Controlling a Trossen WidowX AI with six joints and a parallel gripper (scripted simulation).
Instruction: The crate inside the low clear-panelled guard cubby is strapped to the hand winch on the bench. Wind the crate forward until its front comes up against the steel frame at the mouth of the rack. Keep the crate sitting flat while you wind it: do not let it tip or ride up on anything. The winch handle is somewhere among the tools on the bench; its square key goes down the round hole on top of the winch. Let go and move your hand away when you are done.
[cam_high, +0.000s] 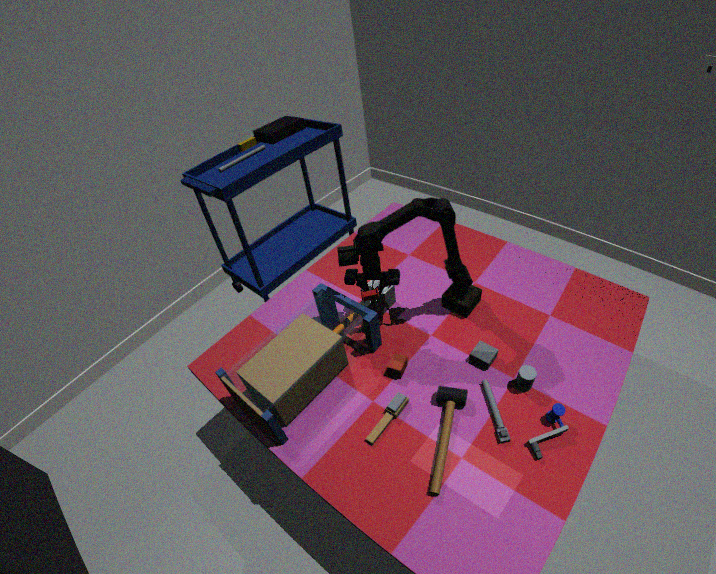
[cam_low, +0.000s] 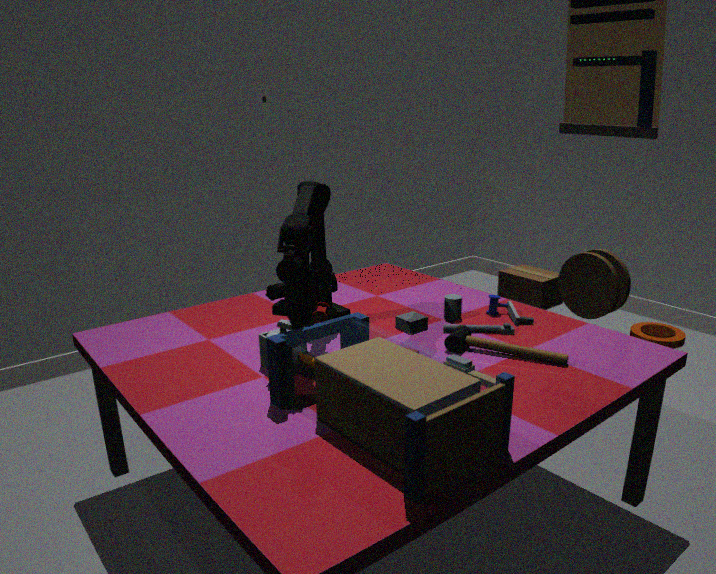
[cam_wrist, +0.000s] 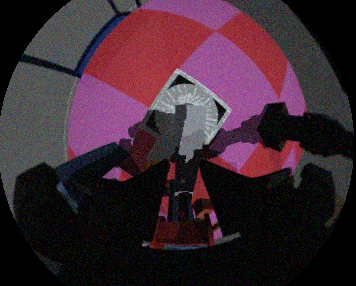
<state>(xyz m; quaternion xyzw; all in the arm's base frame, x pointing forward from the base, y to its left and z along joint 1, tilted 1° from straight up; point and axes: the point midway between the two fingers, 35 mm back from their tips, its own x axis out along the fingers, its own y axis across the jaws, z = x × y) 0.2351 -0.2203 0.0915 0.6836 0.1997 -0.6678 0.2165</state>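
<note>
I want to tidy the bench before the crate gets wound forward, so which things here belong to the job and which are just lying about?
Job: crate, steel frame, winch, L-shaped crank handle (likely the winch handle).

Lying about: long mallet, small hammer, grey bar, grey block, grey cylinder, orange block, blue cart.

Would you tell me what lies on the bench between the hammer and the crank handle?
A grey bar tool lies between the hammer and the crank handle, as the top view shows.
</note>
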